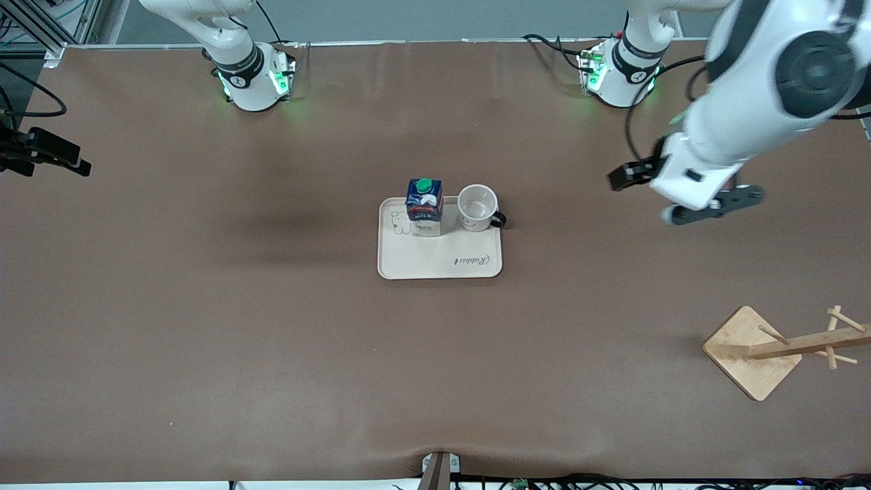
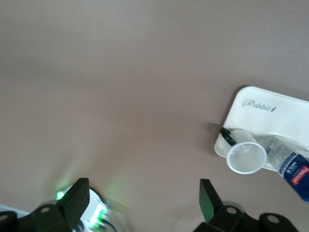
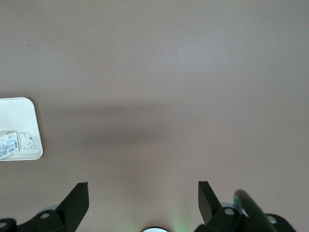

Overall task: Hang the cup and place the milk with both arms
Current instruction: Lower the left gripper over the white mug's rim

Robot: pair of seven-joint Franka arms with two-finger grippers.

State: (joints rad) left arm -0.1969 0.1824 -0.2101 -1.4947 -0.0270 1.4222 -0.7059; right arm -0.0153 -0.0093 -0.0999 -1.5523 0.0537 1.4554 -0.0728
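The cup [image 1: 476,207] stands upright on a cream tray [image 1: 442,262] at mid table, handle toward the left arm's end. The milk [image 1: 424,204] stands beside it on the tray. My left gripper [image 1: 718,204] hangs open and empty over bare table between the tray and the left arm's end. In the left wrist view, this gripper [image 2: 143,186] is open, with the cup [image 2: 246,157], milk [image 2: 294,169] and tray [image 2: 270,111] off to one side. My right gripper [image 3: 143,188] is open and empty over bare table; it is at the far left edge of the front view. The tray's corner [image 3: 17,113] shows in the right wrist view.
A wooden mug rack [image 1: 782,347] with pegs stands on a square base at the left arm's end, nearer the front camera than the tray.
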